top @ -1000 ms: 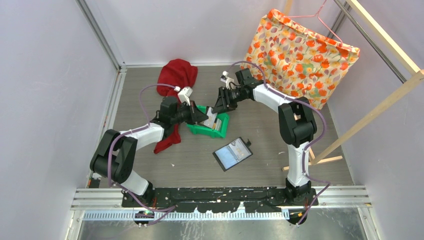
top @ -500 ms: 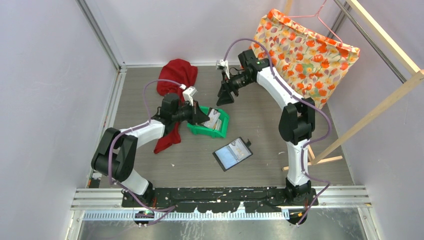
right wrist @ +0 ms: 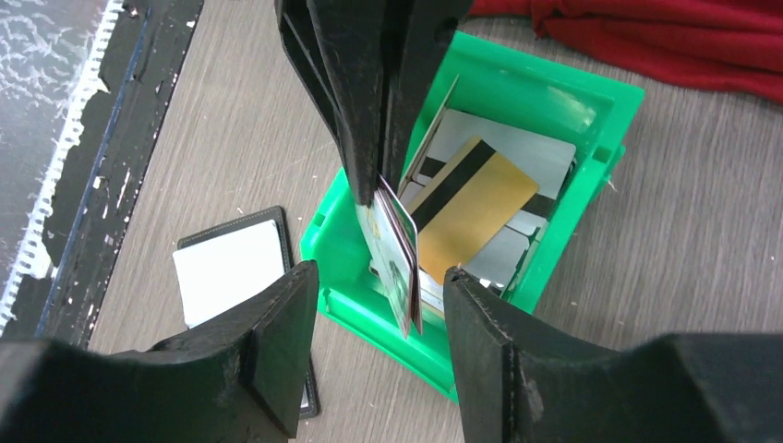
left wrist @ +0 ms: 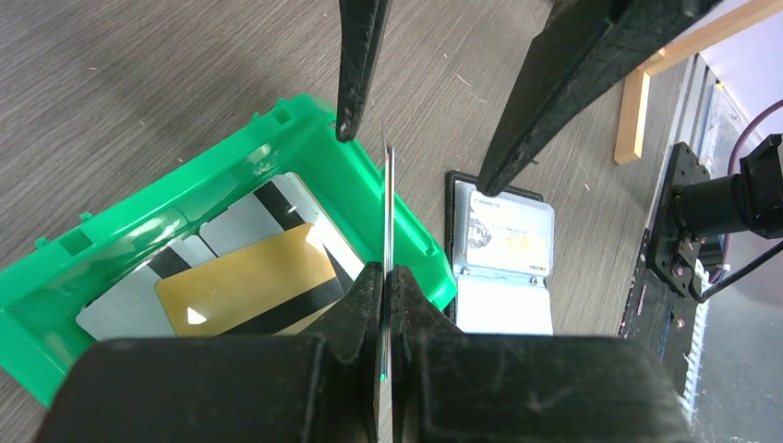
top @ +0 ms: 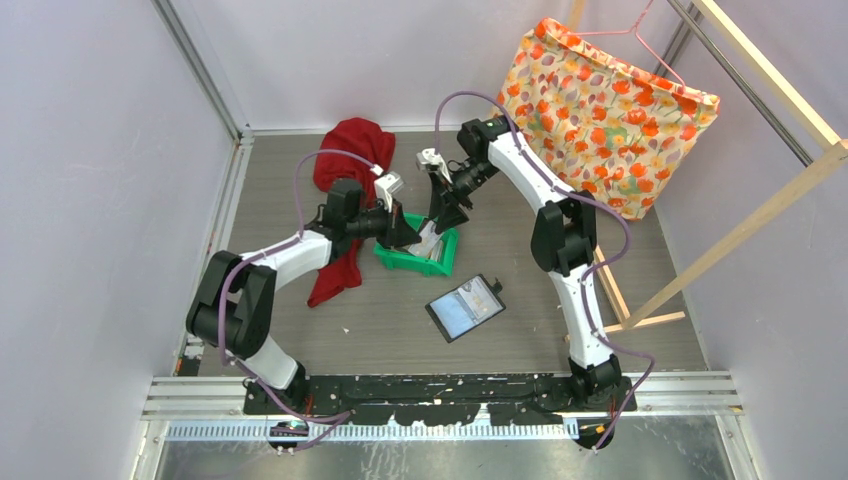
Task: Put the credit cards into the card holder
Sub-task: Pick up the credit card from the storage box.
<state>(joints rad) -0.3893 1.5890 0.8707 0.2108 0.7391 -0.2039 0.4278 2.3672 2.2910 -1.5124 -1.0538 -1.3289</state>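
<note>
My left gripper [top: 408, 234] [left wrist: 386, 273] is shut on two thin credit cards [left wrist: 388, 198] [right wrist: 399, 254], held upright on edge over the green bin [top: 412, 263] [left wrist: 309, 120] [right wrist: 605, 101]. My right gripper [top: 440, 217] [right wrist: 380, 288] is open, one finger on each side of the held cards without touching them. More credit cards lie flat in the bin, with a gold one [left wrist: 245, 286] [right wrist: 475, 198] on top. The black card holder [top: 466, 307] [left wrist: 503, 245] [right wrist: 231, 268] lies open on the floor just in front and to the right of the bin.
A red cloth [top: 350, 150] [right wrist: 665, 37] lies behind and left of the bin. A floral bag [top: 600, 110] hangs from a wooden frame [top: 760, 200] at the back right. Grey walls enclose the floor.
The right gripper lifted away from the bin toward the back, then came back down with its jaws around the cards in the left gripper. The left gripper barely moved.
</note>
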